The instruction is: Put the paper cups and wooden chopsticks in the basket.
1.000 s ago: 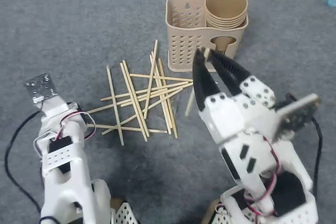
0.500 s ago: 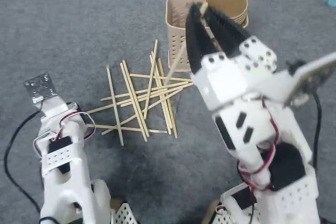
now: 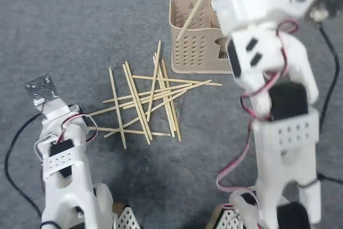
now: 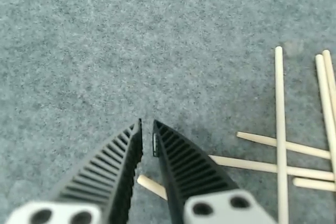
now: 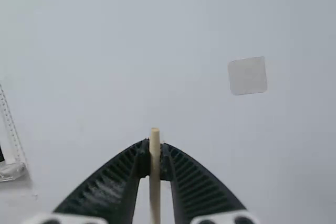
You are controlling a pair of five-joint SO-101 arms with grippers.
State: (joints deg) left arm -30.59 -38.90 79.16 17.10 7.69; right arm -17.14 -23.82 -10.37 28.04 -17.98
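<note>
My right gripper is shut on a wooden chopstick and points at a pale wall. From above, that chopstick slants down from the raised right arm across the left compartment of the beige basket. The arm hides the paper cups in the basket's right side. Several chopsticks lie crossed in a pile on the grey carpet, left of the basket. My left gripper hovers low over the carpet with its fingers nearly together and nothing between them. Chopstick ends lie beside it.
The left arm stands at the front left, with a black cable looping beside it. Grey carpet covers the table. One chopstick juts from the pile toward the basket's foot.
The right arm has risen and swung back over the basket with the chopstick, whose lower end now shows over the outside of the front wall. The left arm has kept still.
</note>
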